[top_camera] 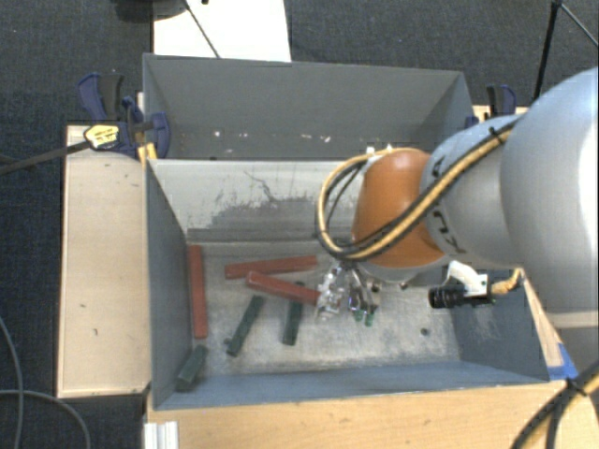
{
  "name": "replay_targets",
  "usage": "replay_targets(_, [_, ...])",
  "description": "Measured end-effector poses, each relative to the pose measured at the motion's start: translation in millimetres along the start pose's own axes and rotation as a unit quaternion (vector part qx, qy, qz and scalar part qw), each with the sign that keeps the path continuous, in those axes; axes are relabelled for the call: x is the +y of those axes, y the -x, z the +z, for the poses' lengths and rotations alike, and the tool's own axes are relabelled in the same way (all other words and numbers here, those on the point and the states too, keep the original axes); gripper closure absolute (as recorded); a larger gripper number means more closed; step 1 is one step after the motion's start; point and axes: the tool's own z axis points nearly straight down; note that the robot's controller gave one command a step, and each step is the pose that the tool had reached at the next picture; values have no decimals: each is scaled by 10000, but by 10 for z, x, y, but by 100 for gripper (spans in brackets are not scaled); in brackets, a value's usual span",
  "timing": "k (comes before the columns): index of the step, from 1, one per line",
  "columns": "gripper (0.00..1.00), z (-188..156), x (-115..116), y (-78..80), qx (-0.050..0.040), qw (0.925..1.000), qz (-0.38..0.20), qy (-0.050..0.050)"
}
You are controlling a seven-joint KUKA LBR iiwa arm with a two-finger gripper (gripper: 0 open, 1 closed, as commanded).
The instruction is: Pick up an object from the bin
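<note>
Grey metal bin (168,251), floor scuffed. Gripper (343,299) is low, at the right end of a red-brown bar (281,289); how wide it stands cannot be told. A dark green stick (292,323) lies just left of the gripper. Recommendation: centre squarely over the bar before closing.

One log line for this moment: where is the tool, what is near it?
tool: low in bin, at right end of red stick | nearby: second red stick, green stick | hold: cannot tell
</note>
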Motion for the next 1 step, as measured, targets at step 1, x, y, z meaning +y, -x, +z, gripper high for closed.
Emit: replay_targets(1, [100,-115,144,-107,22,10000,-12,41])
